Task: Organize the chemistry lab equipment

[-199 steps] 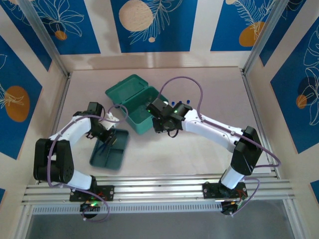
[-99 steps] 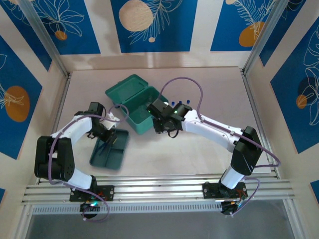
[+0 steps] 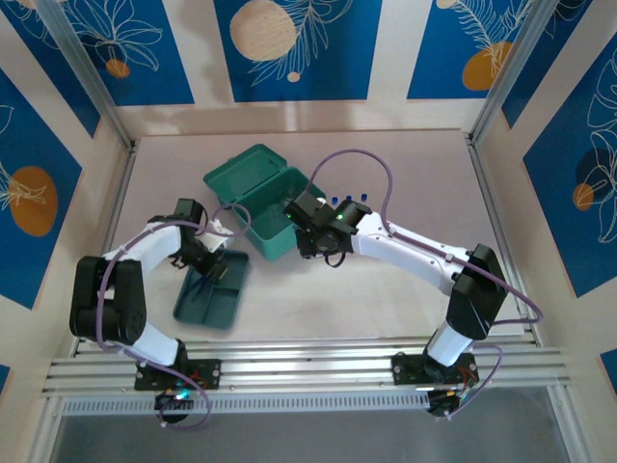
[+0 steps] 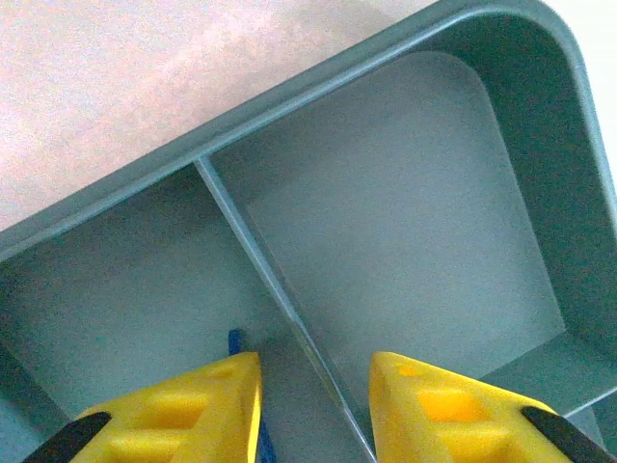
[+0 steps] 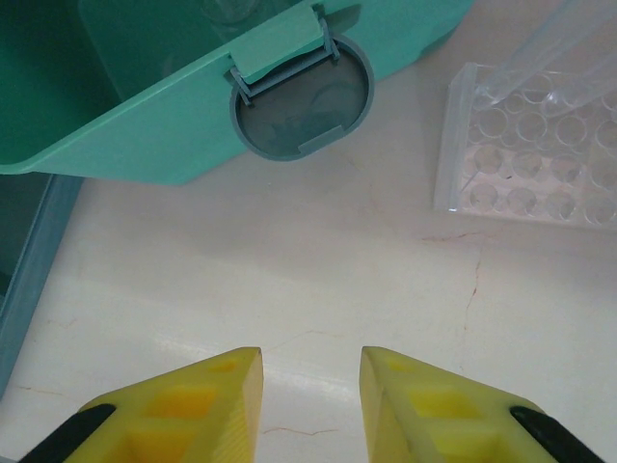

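Note:
My left gripper hangs low inside the dark-green divided tray, its yellow fingers apart on either side of the divider. The tip of the blue tweezers lies in the left compartment, against the left finger's inner side. From above, this gripper sits over the tray's far end. My right gripper is open over bare table, just in front of the open teal case. Clear tubes stand in a clear rack; their blue caps show behind the right wrist.
The teal case stands open mid-table with its lid tipped back to the left, and a clear glass item shows inside it. Its grey latch faces my right gripper. Bare table lies to the right and at the back.
My left gripper has narrowed a little and shifted slightly over the tray. The right arm held still.

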Motion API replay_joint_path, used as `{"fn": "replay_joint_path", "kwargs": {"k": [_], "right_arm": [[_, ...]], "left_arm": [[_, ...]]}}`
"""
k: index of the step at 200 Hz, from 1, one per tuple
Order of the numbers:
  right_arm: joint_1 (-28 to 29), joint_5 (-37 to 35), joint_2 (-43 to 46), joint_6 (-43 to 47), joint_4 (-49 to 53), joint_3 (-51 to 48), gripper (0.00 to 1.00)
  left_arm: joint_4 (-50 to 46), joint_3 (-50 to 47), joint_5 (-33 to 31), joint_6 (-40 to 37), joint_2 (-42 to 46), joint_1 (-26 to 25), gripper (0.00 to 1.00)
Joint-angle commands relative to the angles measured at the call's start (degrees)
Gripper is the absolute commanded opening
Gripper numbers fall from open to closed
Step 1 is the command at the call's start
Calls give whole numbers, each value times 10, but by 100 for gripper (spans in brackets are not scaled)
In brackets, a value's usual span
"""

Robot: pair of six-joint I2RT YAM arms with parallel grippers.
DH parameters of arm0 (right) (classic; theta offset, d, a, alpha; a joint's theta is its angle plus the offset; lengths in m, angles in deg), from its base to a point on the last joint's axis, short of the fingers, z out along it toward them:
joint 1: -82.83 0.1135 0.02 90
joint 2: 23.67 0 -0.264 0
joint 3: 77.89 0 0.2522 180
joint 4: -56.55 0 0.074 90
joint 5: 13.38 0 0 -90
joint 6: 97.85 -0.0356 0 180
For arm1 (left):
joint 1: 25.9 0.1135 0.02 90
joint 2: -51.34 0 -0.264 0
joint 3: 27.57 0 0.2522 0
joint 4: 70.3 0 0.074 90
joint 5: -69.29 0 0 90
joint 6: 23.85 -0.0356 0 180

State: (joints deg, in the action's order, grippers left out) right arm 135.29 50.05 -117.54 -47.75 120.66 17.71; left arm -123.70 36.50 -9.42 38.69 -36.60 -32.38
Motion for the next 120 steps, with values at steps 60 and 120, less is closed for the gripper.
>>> {"fn": "replay_joint_path", "kwargs": {"k": [60, 120], "right_arm": [[-5, -3, 0, -14, 1, -9, 33], [-7, 0, -3, -16, -2, -12, 32]], "left_arm": [[2, -14, -21, -8, -9, -12, 28], [1, -13, -28, -15, -17, -16, 24]]}}
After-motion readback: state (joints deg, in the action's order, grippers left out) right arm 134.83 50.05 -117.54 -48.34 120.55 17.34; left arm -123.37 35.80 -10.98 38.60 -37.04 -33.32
